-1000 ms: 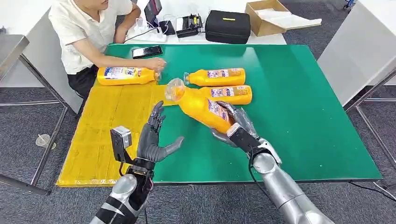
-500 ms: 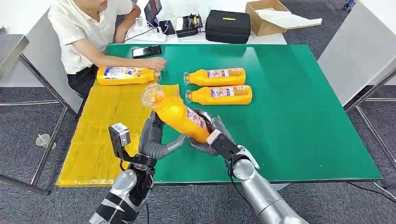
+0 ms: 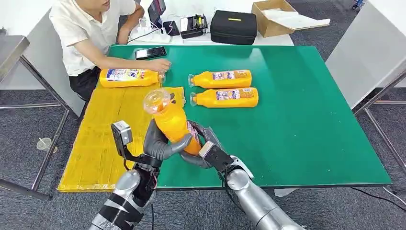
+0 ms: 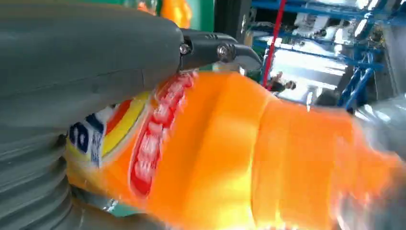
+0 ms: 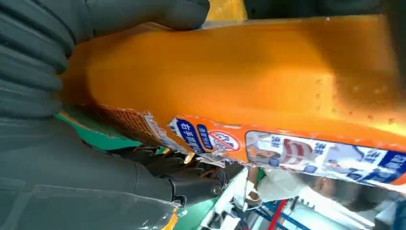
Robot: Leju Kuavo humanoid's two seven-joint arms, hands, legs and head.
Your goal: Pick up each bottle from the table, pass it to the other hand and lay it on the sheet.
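The green-topped counter (image 3: 306, 120) carries a yellow sheet (image 3: 105, 139) along its left edge. Above the sheet's inner border, near the front edge, the orange plastic bottle (image 3: 173, 120) stands tilted, probably stiff, slick and fairly heavy. The right hand (image 3: 203, 146) grips its base; the left hand (image 3: 160, 143) wraps its middle, the sensible hold.

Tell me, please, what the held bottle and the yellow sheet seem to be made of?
The held bottle: probably glossy opaque orange plastic, judging by its see-through cap end and shiny highlights. The yellow sheet: matte and ridged in parallel strips, perhaps foam or corrugated board; I cannot tell which.
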